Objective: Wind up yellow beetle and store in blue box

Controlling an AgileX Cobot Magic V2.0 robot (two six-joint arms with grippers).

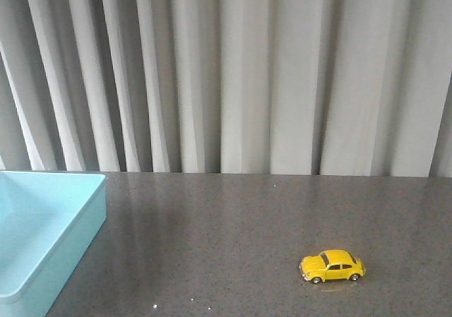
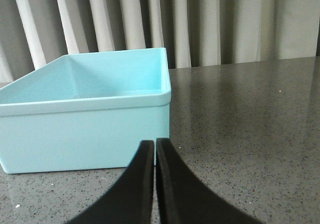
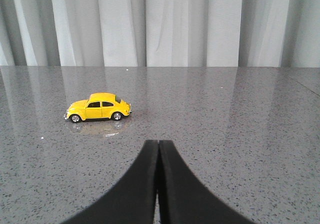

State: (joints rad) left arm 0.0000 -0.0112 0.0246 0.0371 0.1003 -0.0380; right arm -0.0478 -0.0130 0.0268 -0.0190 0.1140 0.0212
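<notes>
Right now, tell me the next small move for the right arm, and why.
Probably open the right gripper and ease it toward the yellow beetle. The fingers are pressed shut and empty, and the toy car stands untouched on its wheels on the grey table, apart from the gripper and far from the blue box. Nothing can be wound until it is grasped.

the front camera looks forward over the grey table (image 1: 233,225) toward the pleated curtain (image 1: 247,70), from a raised spot, catching the blue box (image 1: 42,239) at its left edge and the yellow beetle (image 1: 332,266) lower right. the left wrist camera sits low, near the tabletop, facing the blue box (image 2: 85,129) close up, curtain behind. the right wrist camera, equally low, faces the yellow beetle (image 3: 98,107) side-on, fairly near. both wrist views share table and curtain with the front view.
</notes>
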